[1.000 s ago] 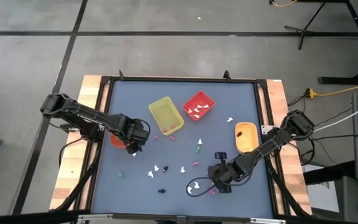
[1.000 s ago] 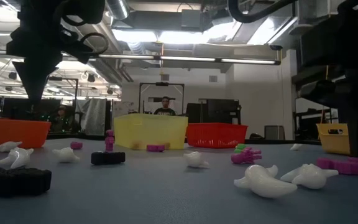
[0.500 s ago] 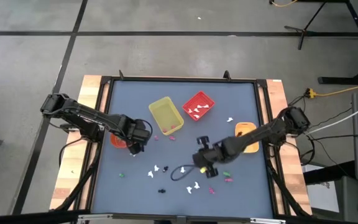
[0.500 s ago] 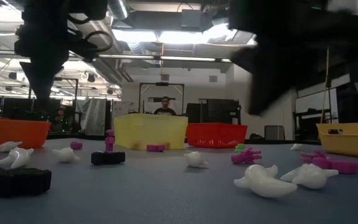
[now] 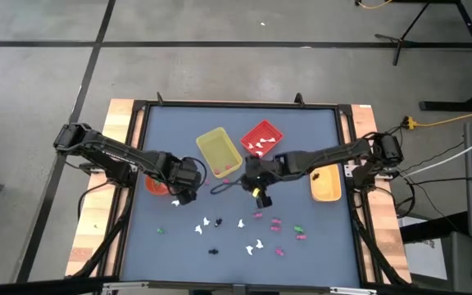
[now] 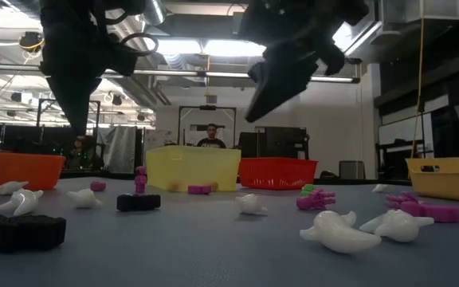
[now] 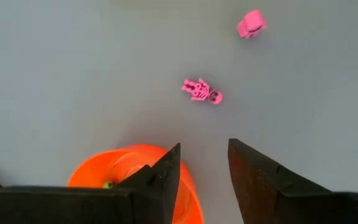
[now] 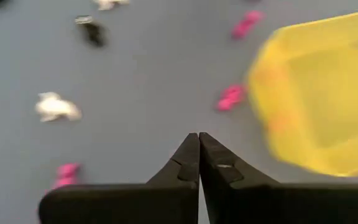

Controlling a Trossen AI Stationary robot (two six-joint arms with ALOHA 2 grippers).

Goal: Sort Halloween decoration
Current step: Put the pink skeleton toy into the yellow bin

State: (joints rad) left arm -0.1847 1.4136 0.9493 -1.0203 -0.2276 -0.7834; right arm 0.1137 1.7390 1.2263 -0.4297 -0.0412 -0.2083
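The Halloween decoration is many tiny trinkets scattered on the near half of the grey table: white ones [image 5: 218, 221], pink ones [image 5: 275, 223], green ones [image 5: 300, 228] and black ones [image 5: 213, 251]. My left gripper [image 5: 180, 197] hangs open above the table beside the orange bowl [image 5: 154, 185]. Its wrist view shows a pink skeleton [image 7: 202, 91] and another pink piece [image 7: 252, 23] lying beyond its open fingers [image 7: 204, 155]. My right gripper [image 5: 255, 184] is raised over the table's middle, near the yellow bin [image 5: 218, 153]. Its fingers [image 8: 199, 140] are shut, and nothing shows between them.
The red bin [image 5: 262, 139] with white pieces stands beside the yellow bin. An orange tray [image 5: 324, 182] lies at the right. The right arm reaches across the table from the right edge. People stand in the room beyond the table [image 6: 210, 137].
My right gripper has swung from the near right of the table, low beside the white and pink trinkets, up and toward the far left, to the middle by the yellow bin. My left gripper has shifted a little toward the right.
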